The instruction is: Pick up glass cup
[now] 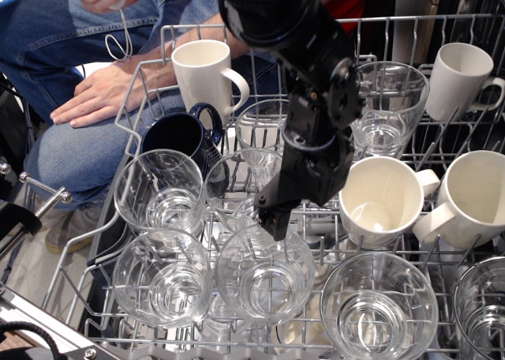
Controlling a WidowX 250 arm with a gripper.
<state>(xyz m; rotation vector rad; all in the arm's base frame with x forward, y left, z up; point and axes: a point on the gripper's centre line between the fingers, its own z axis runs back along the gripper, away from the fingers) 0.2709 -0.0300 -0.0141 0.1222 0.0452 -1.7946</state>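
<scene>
Several clear glass cups stand upright in a wire dish rack [142, 84]. One is at the left [158, 193], two at the front [162, 279] [265, 275], one at the front right [379, 306], one at the back [392, 107]. Two more sit in the middle [262, 131] [233, 193], partly hidden by my arm. My black gripper [271, 216] points down at the right rim of the nearer middle glass, just above the far rim of the front glass. Its fingers read as one dark mass, so their gap does not show. It holds nothing that I can see.
White handled mugs stand at the back left [203, 72], back right [458, 80] and right [383, 198] [473, 198]. A dark blue mug [180, 135] sits behind the left glass. A person in jeans sits close behind the rack, one hand [99, 95] on a knee.
</scene>
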